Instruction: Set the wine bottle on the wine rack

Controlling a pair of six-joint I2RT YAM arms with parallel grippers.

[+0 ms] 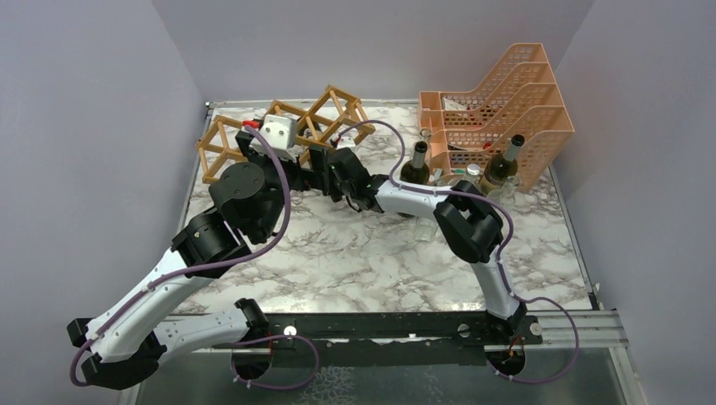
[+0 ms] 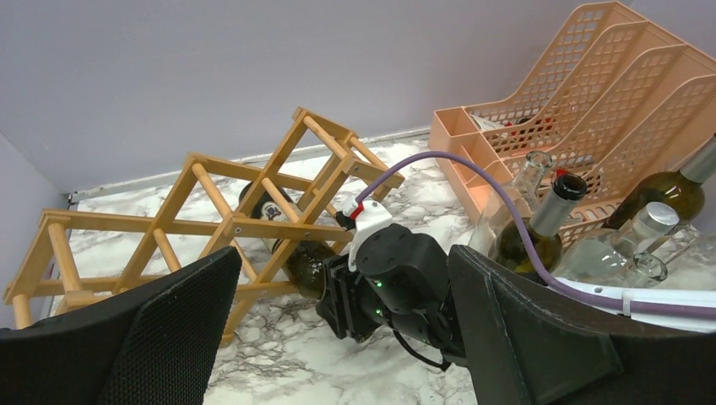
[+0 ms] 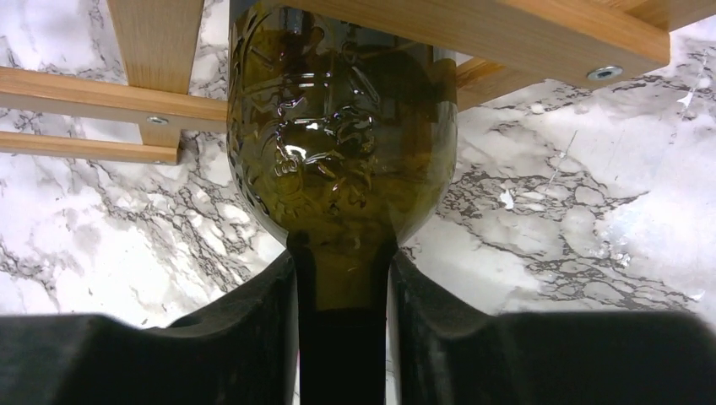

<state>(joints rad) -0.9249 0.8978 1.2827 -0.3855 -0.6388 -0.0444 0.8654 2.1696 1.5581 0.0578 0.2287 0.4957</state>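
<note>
Wine bottle (image 3: pixel 342 169) is being released at the neck by right hand (image 3: pixel 342 278); body is lodged in a wine rack (image 3: pixel 473 34) cell, axis running straight ahead into rack. Left hand (image 2: pixel 342 261) is spread, empty.

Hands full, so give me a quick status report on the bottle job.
Right gripper opening around neck of dark green glass wine bottle. Its body inside light wooden lattice rack. Left gripper open, empty. Nothing blocking.
</note>
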